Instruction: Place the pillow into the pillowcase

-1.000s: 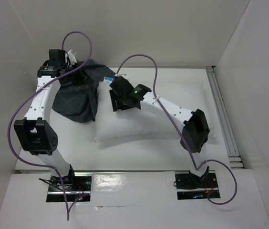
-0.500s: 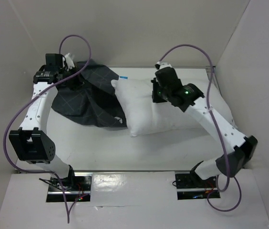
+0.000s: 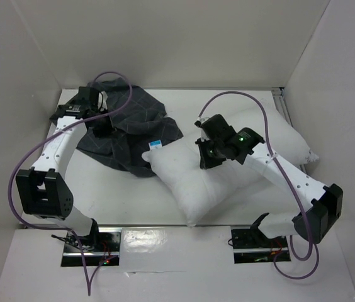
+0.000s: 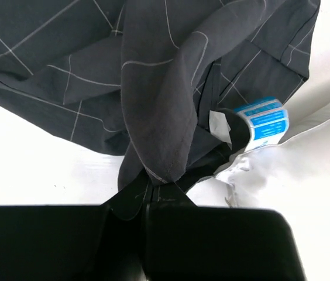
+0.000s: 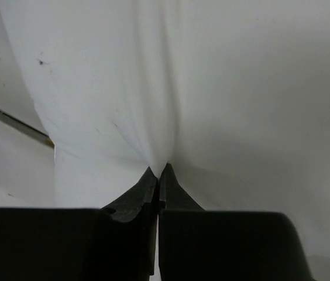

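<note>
The white pillow [image 3: 228, 170] lies slanted across the table, one corner with a blue label [image 3: 155, 145] touching the pillowcase. My right gripper [image 3: 206, 160] is shut on a pinch of the pillow's fabric [image 5: 171, 105], which puckers between its jaws [image 5: 160, 171]. The dark grey grid-lined pillowcase [image 3: 127, 129] is bunched at the back left. My left gripper [image 3: 99, 123] is shut on a fold of the pillowcase [image 4: 153, 88] right at its fingertips [image 4: 148, 188]. The blue label [image 4: 264, 123] and the pillow's corner [image 4: 305, 175] show just beyond that fold.
White walls enclose the table at the back and both sides. A metal rail [image 3: 297, 157] runs along the right edge. Purple cables [image 3: 234, 104] loop over both arms. The arm bases [image 3: 253, 242] sit at the near edge.
The right gripper has closed on the pillow and dragged it forward and to the right, turning it diagonal. The left gripper has moved forward a little with the pillowcase.
</note>
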`<state>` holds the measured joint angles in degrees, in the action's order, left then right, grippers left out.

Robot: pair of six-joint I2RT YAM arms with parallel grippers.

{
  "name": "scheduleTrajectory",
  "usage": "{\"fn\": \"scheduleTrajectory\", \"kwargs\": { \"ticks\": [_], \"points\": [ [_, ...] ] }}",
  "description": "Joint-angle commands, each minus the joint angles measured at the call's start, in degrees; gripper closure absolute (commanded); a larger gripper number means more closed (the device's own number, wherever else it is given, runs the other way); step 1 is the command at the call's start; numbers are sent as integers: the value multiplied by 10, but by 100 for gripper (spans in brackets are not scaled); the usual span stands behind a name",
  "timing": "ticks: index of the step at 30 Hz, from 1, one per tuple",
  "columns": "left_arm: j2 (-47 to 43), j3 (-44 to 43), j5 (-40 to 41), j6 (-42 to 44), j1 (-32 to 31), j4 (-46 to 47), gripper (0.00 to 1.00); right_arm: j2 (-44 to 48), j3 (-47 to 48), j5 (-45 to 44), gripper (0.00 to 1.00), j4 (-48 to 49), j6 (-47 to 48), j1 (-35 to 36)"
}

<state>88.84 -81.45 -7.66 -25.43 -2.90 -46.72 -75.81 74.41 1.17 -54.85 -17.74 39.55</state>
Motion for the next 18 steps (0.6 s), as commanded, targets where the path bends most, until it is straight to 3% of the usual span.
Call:
{"fn": "scheduleTrajectory", "kwargs": {
  "ticks": [1,2,4,5,7,11,13,16,18],
  "points": [
    [-19,-38,5,12,3,13,100,9,-16,29,100,26,-4,21],
    [-19,-44,-2,12,3,13,100,-1,-8,29,95,26,-4,27],
    [-19,-55,-9,12,3,13,100,-31,26,17,68,1,16,33],
    [-26,-61,-9,12,3,13,100,-39,71,7,45,1,23,41],
    [-26,-66,-34,12,3,13,100,-54,125,-18,34,-5,45,41],
    [-32,-105,-62,12,3,13,100,-137,281,-60,34,10,87,41],
    [-32,-116,-76,6,3,18,100,-177,309,-65,34,34,98,41],
    [-19,-139,-92,1,3,23,100,-246,318,-65,28,112,109,47],
    [-6,-151,-106,-5,-3,23,100,-289,313,-67,16,177,115,60]
  ]
}}
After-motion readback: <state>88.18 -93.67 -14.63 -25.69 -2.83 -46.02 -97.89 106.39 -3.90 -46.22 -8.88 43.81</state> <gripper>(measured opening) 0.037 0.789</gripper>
